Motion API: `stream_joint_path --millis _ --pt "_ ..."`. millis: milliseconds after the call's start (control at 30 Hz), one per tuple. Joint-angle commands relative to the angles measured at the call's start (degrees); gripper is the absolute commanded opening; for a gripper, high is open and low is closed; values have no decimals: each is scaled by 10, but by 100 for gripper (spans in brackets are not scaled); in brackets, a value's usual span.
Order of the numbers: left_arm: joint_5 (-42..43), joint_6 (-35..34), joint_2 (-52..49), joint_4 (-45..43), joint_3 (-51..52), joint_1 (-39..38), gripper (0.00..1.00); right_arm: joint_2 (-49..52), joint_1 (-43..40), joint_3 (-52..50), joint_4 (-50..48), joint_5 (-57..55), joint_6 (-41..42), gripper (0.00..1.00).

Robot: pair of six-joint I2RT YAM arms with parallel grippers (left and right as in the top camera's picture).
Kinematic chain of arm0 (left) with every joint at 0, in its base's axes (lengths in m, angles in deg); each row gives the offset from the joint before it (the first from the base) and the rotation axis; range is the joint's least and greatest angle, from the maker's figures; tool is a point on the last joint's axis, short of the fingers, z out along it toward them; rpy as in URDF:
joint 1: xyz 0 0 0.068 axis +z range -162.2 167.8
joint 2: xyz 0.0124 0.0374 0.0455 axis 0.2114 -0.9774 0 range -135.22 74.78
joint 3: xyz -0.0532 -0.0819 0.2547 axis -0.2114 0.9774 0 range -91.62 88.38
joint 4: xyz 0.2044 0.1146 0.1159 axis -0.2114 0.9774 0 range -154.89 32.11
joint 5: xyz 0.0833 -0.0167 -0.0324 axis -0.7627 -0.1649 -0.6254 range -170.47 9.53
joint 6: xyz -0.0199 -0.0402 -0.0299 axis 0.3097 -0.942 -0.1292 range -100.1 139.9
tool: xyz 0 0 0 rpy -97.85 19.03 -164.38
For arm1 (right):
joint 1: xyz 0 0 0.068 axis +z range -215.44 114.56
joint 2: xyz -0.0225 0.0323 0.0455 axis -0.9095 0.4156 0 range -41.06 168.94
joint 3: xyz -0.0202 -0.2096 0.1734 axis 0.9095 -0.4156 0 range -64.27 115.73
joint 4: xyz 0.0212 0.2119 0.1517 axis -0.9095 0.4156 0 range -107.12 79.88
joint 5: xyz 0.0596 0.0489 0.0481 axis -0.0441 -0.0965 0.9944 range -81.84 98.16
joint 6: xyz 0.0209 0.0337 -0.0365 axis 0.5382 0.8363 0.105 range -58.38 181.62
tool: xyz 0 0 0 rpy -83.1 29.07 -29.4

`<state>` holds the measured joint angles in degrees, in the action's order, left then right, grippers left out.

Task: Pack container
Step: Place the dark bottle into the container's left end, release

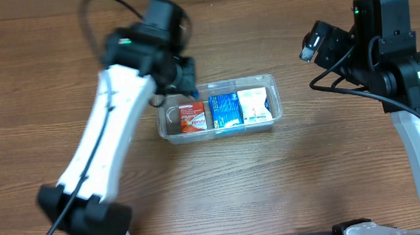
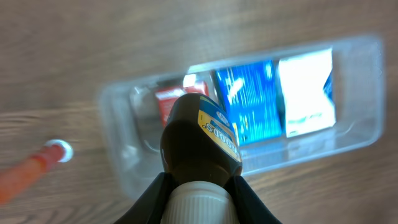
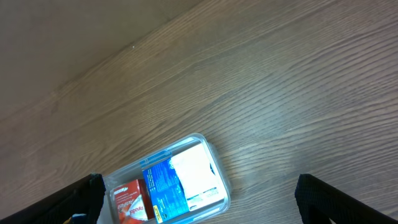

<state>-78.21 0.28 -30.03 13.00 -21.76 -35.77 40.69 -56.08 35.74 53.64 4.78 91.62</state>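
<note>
1. Container. The container (image 1: 219, 134) sits near the middle of the bench, slightly toward the far edge. Its long sides run parallel to that edge. It is a clear, shallow plastic bin with rounded corners.

2. Contents. Three small boxes lie in a row inside the container, close against one another.
- The red box (image 1: 193, 118) lies toward the left end, with a bare strip of floor between it and the left wall.
- The blue box (image 1: 224, 110) is in the middle.
- The white box (image 1: 257, 104) is at the right end.

3. Left arm. The arm reaches from the near-left corner of the bench toward the container. The left gripper (image 1: 185, 81) is over the container's left end. In the left wrist view its fingers (image 2: 152, 196) are clamped on the neck of a dark brown bottle (image 2: 199, 134), just at the white cap. The bottle bears a yellow and blue label and points down over the red box and the bare strip. Whether it touches the container cannot be told.

4. Right arm. The right gripper (image 1: 312, 45) is near the far-right corner, well apart from the container. In the right wrist view its fingers (image 3: 78, 200) are spread wide with nothing between them.

5. Other item. An orange-red stick with a white tip (image 2: 34, 167) lies on the bench beyond the container's left end.
</note>
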Motion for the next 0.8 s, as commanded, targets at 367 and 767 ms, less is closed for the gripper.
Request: stream_joint_path --millis 367,767 --pt "-138 -45 -89 16 21 -15 16 -3 -1 5 -2 -4 2 100" --pt "-179 -53 -133 16 32 -15 17 -3 -1 5 -2 -4 2 100"
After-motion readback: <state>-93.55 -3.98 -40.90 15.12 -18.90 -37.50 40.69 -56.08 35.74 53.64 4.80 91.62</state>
